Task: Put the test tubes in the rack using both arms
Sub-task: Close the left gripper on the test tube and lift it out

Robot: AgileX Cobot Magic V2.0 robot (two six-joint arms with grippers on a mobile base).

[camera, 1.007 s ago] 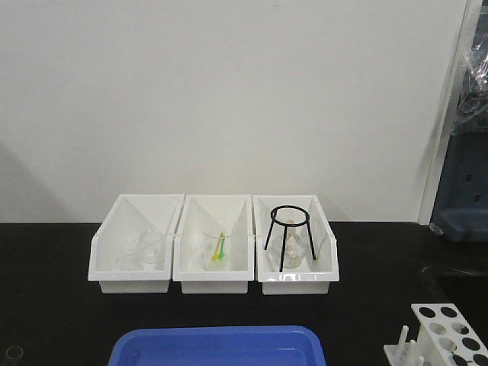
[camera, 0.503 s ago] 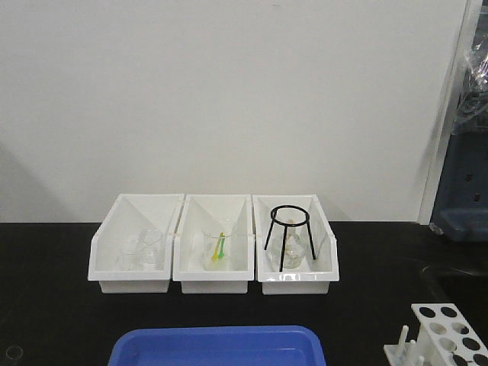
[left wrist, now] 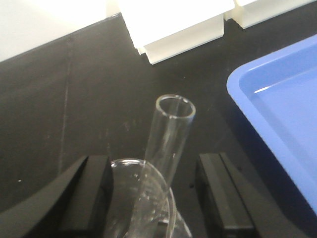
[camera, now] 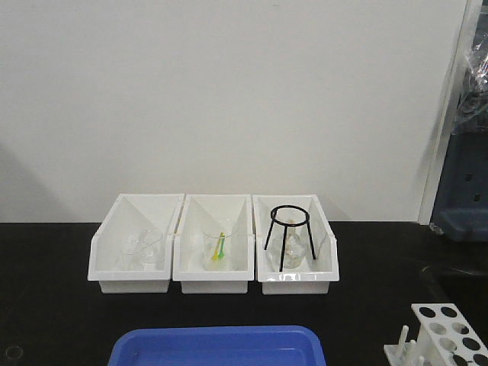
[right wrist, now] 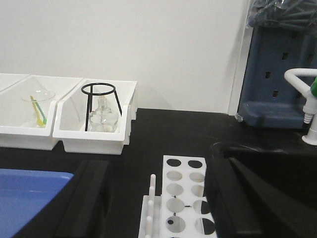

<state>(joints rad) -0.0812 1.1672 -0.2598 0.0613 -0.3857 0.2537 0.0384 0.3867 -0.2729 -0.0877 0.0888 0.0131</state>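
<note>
Left pincer [left wrist: 153,171] wide open, straddling test tube [left wrist: 171,131] in beaker [left wrist: 148,208], not touching: close gently mid-tube. Right pincer [right wrist: 156,198] open, empty, short of rack [right wrist: 185,196].

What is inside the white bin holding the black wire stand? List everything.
The black stand sits in the bin, with a clear round-bellied flask under its ring, between the legs. The bin's front wall hides the floor, so anything lying low there cannot be seen.
</note>
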